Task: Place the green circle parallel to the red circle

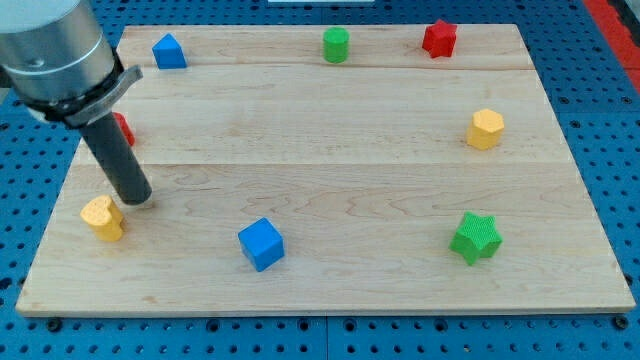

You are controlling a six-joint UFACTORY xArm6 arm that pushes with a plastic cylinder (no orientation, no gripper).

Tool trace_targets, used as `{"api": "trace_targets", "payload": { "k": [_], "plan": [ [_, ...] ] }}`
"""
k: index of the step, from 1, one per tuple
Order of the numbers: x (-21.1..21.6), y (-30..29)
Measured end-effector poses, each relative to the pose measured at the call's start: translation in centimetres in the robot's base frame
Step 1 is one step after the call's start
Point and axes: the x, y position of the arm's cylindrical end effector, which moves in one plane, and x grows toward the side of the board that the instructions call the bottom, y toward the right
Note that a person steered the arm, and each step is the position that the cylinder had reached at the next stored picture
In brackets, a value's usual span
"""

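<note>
The green circle (336, 45) stands near the view's top edge, a little right of centre. The red circle (124, 129) is at the view's left, mostly hidden behind my rod. My tip (138, 199) rests on the board at the view's left, just below the red circle and just above and to the right of the yellow heart (103, 217). The tip is far from the green circle.
A blue triangular block (169, 51) sits at the top left, a red star (439, 38) at the top right, a yellow hexagon (485, 129) at the right, a green star (474, 237) at the bottom right, a blue cube (262, 244) at bottom centre. The wooden board (330, 140) lies on a blue pegboard.
</note>
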Motion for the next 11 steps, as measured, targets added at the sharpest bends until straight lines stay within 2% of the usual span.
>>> {"api": "trace_targets", "payload": {
  "k": [1, 2, 3, 4, 6, 7, 8, 9, 10, 11],
  "plan": [
    [-0.3, 0.8],
    [-2.9, 5.2],
    [-8.6, 6.0],
    [-11.3, 4.2],
    [-22.9, 9.6],
    [-27.0, 12.6],
    [-28.7, 16.7],
    [-28.3, 22.4],
    [-26.2, 28.9],
    [-22.6, 26.2]
  ]
}}
